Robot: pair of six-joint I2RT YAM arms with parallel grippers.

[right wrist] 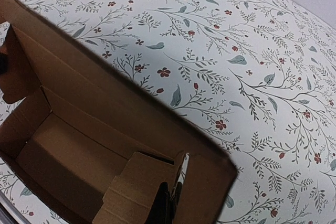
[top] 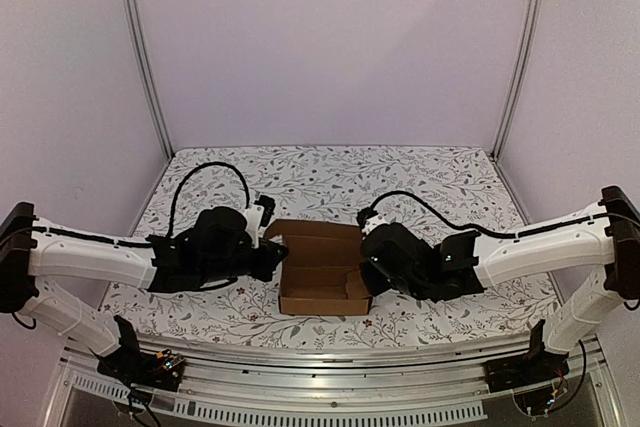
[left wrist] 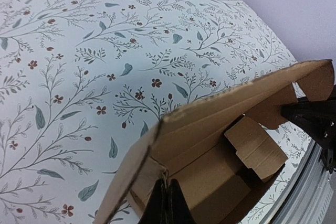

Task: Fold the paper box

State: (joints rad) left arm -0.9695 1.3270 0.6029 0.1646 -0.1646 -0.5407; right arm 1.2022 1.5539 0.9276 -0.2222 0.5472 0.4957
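Note:
The paper box (top: 322,269) is a plain brown carton, half formed, open at the top, standing on the table between the two arms. My left gripper (top: 277,255) is at its left end and is shut on the left side wall, shown in the left wrist view (left wrist: 168,199). My right gripper (top: 366,267) is at its right end, shut on the right wall next to an inward-folded tab (right wrist: 139,187). The box interior (right wrist: 68,163) shows its floor and creased back wall (left wrist: 220,114). The right gripper's fingertips (right wrist: 169,209) pinch the cardboard edge.
The table carries a white cloth with a leaf and flower print (top: 330,177). A metal frame rail (top: 320,372) runs along the near edge. White walls and upright posts (top: 145,57) enclose the back and sides.

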